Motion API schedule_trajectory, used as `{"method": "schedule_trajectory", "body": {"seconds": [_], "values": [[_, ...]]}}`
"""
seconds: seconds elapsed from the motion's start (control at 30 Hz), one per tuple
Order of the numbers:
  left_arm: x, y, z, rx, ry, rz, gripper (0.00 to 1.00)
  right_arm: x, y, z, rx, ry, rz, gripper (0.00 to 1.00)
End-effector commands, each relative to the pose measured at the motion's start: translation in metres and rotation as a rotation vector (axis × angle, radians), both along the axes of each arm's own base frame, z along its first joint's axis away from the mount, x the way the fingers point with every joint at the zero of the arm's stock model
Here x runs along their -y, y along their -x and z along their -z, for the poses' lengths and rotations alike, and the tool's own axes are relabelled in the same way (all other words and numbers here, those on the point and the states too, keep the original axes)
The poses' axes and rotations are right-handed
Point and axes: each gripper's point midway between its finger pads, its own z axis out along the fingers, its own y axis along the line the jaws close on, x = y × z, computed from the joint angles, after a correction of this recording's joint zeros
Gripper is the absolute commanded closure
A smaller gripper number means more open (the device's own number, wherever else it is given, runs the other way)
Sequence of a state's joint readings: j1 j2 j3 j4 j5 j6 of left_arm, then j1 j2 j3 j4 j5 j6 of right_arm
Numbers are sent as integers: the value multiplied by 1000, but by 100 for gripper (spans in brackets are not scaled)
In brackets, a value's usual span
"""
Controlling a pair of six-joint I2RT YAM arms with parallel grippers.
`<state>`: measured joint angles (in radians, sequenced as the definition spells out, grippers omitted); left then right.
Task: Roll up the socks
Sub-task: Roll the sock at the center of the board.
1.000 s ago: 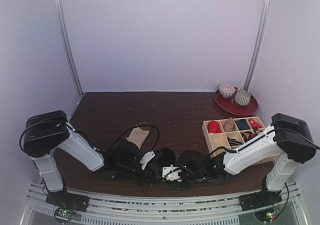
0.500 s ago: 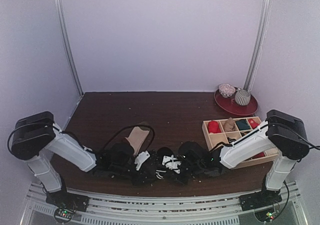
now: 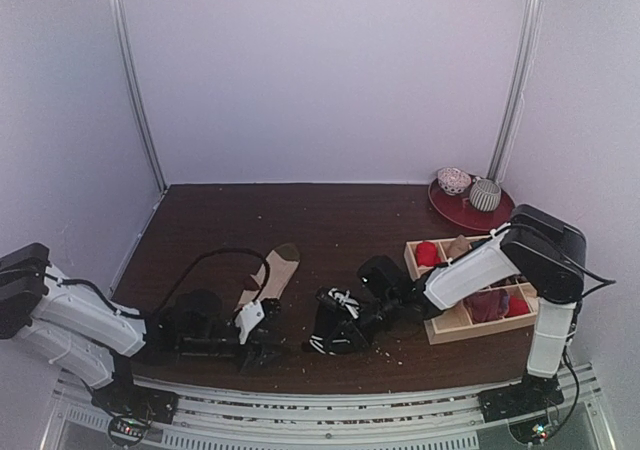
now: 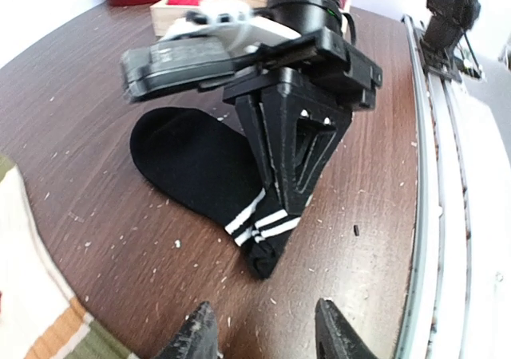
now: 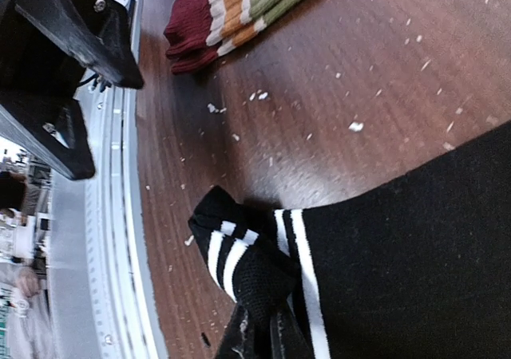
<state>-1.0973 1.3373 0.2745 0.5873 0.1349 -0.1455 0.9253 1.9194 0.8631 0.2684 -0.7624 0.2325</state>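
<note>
A dark wooden table (image 3: 330,215), flecked with pale lint, stands inside white walls (image 3: 320,70). At the front left, the left arm lies low and stretched along the near edge. The left gripper (image 4: 262,331) hangs just above the wood, fingers (image 4: 198,337) apart with nothing between them. The tan sock (image 3: 277,270) lies flat just beyond it, toe pointing away. Right of that, near the front centre, the black sock (image 4: 196,163) lies on the table. The right arm reaches in low from the right. The right gripper (image 5: 259,335) is closed on the sock's white-striped cuff (image 5: 239,255), which bunches at the pinch. Farther right are a wooden box (image 3: 452,322) holding rolled bundles and, in the back corner, a red plate (image 3: 497,218).

A second ago both grippers crowded together at the front centre. Since then the left one has let go and drawn back leftward, its jaws spreading, while the right has clamped down.
</note>
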Motion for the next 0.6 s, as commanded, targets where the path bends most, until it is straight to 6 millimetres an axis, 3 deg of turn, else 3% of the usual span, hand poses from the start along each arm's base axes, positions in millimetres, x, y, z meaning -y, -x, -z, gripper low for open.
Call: {"method": "schedule_trajectory", "body": {"seconds": [0.0, 0.33, 0.57], "values": [[25, -1, -16, 137, 68, 87, 59, 52, 47, 60, -291, 298, 21, 97], [64, 11, 6, 120, 23, 229, 59, 55, 43, 66, -311, 328, 34, 97], [68, 8, 31, 71, -48, 214, 63, 57, 40, 65, -304, 332, 36, 96]]}}
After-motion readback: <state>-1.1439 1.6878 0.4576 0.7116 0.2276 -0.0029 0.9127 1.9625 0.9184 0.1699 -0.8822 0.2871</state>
